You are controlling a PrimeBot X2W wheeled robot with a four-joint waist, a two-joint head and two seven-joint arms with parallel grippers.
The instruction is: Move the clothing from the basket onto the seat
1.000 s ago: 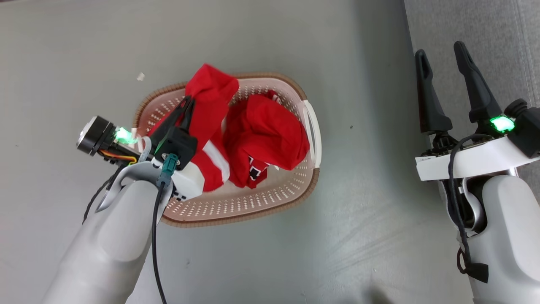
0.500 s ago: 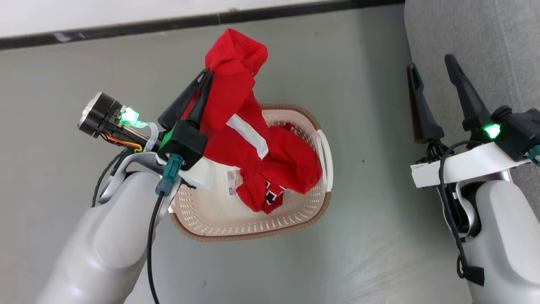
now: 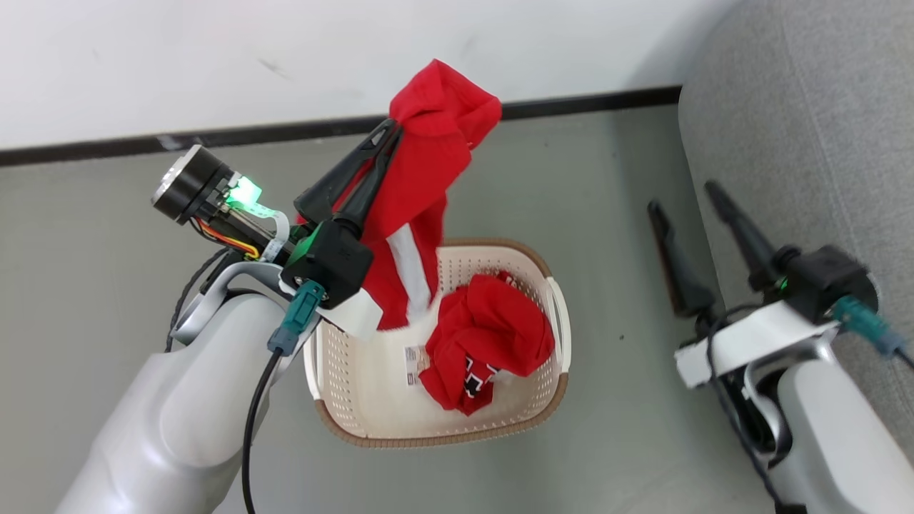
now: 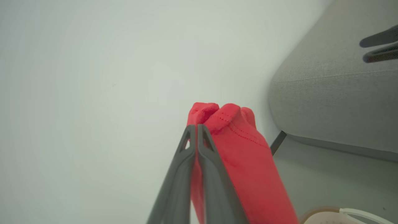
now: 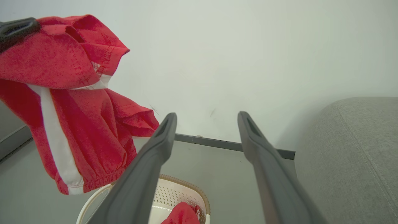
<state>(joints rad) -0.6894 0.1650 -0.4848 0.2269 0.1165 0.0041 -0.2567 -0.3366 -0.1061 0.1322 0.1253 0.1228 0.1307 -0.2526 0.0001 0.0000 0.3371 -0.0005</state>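
Observation:
My left gripper (image 3: 391, 130) (image 4: 196, 127) is shut on a red garment with a white stripe (image 3: 421, 185) (image 4: 245, 161) (image 5: 71, 102), which hangs clear above the basket (image 3: 543, 401) (image 5: 174, 186). A second red garment with black-and-white trim (image 3: 489, 339) (image 5: 182, 216) lies crumpled in the basket's right half, beside a paper label (image 3: 414, 355). At the right my right gripper (image 3: 684, 197) (image 5: 206, 116) stands open with nothing between its fingers, next to the grey seat (image 3: 807, 121) (image 4: 329, 93) (image 5: 357, 161).
The basket rests on a grey floor (image 3: 607, 442). A white wall (image 3: 214, 57) with a dark baseboard (image 3: 107, 146) runs along the far side. The seat's rounded corner rises at the right edge of the floor.
My left gripper has lifted the striped garment up out of the basket, leaving the second one inside. The head camera has tilted up, bringing the wall into view.

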